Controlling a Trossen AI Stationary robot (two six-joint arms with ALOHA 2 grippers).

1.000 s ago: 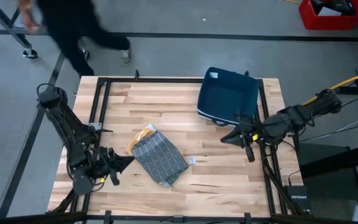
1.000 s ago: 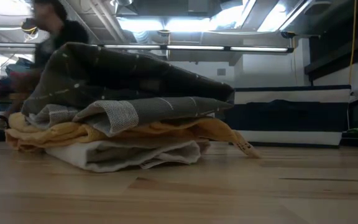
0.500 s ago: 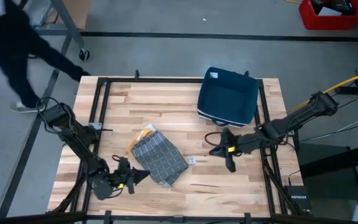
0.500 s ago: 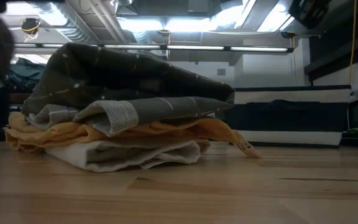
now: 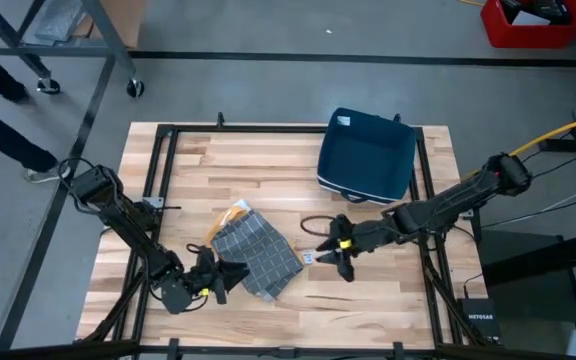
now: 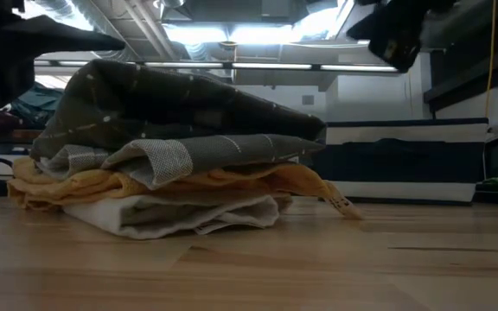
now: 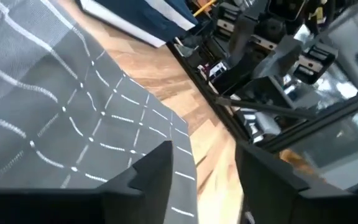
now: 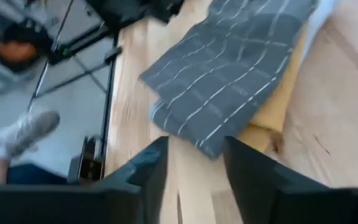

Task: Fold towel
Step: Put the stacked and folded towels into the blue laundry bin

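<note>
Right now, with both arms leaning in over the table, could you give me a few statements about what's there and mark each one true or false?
1. The grey checked towel lies on top of a yellow cloth. True.
2. The left gripper is clamped on the towel. False: its jaws stand open at the towel's edge, holding nothing.
3. A dark blue bin sits at the table's far side. True.
4. The right gripper rests inside the bin. False: it is open, beside the towel's right edge.
5. The towel hangs off the table. False: it lies wholly on the wood.
</note>
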